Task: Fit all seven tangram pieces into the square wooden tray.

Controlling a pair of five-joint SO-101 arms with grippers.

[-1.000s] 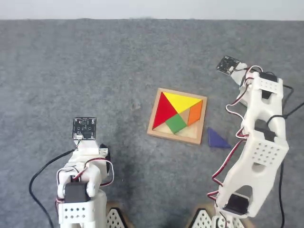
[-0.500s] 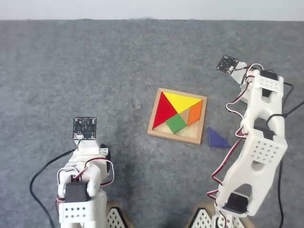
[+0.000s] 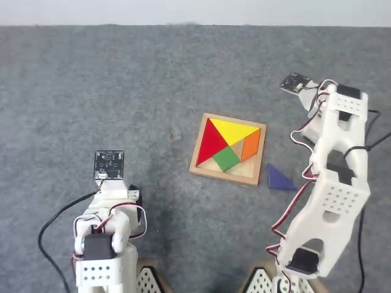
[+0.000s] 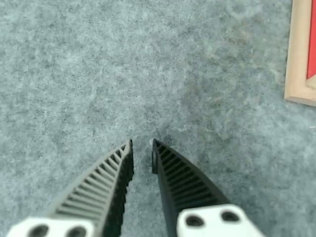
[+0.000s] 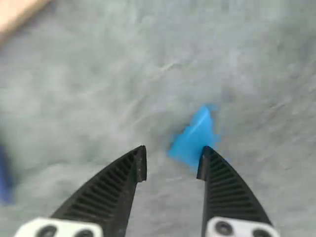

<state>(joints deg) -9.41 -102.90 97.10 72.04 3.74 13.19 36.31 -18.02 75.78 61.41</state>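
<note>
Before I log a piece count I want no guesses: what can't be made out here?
- Right wrist view: the light blue piece at the right gripper is blurred, shape unclear.
- High view: the right arm hides the mat under it.
- High view: the tray's pale patches are too small to tell wood from pieces.
- Left wrist view: the edge cuts off the tray.

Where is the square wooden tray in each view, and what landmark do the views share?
High view: square wooden tray mid-table on the grey mat, between the arms.
Left wrist view: its rim's corner at the picture's edge, ahead of the left pincer, off to one side.
Right wrist view: blurred tan strip at the edge, likely its rim.
Shared landmark: the grey mat; the red piece joins high and left wrist views.
</note>
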